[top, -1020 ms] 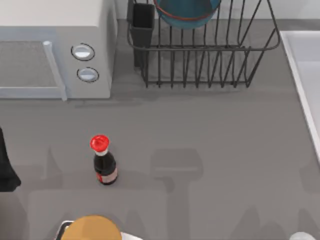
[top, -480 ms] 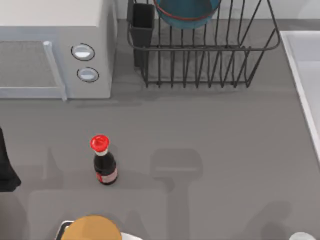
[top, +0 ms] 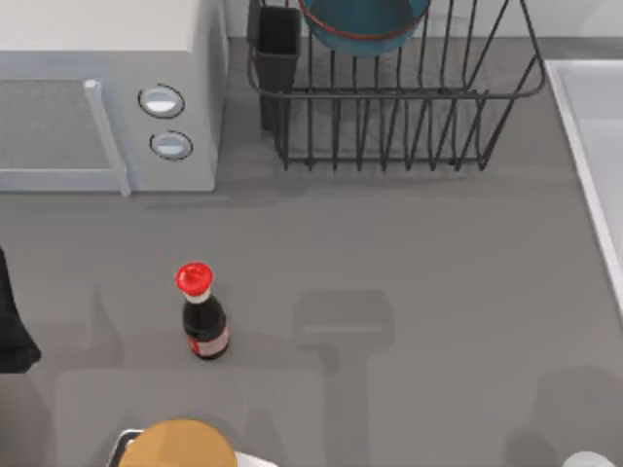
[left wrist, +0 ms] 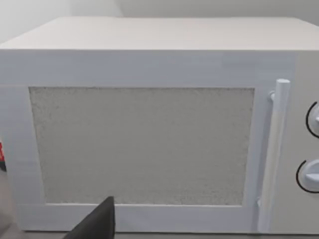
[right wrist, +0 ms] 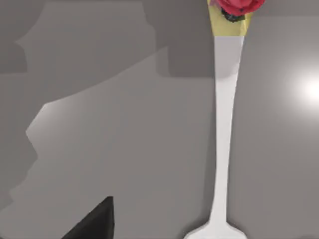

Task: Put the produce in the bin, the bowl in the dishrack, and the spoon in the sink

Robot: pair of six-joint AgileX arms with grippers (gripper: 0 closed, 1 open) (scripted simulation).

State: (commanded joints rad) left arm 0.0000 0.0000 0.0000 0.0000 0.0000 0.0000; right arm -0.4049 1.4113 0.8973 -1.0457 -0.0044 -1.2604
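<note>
Bowl (top: 365,24) sits in the dishrack (top: 394,102); spoon (right wrist: 224,129) next: descend centred over its slim handle. Fingers' state: cannot tell.

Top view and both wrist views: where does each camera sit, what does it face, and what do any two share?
Top view: above the table, looking down on microwave, dishrack holding the bowl, sauce bottle, sink.
Left wrist view: on the left arm, facing the microwave's door; a dark tool tip shows.
Right wrist view: on the right arm, facing the spoon; dark tool tip.
Shared: microwave, top and left wrist.
</note>
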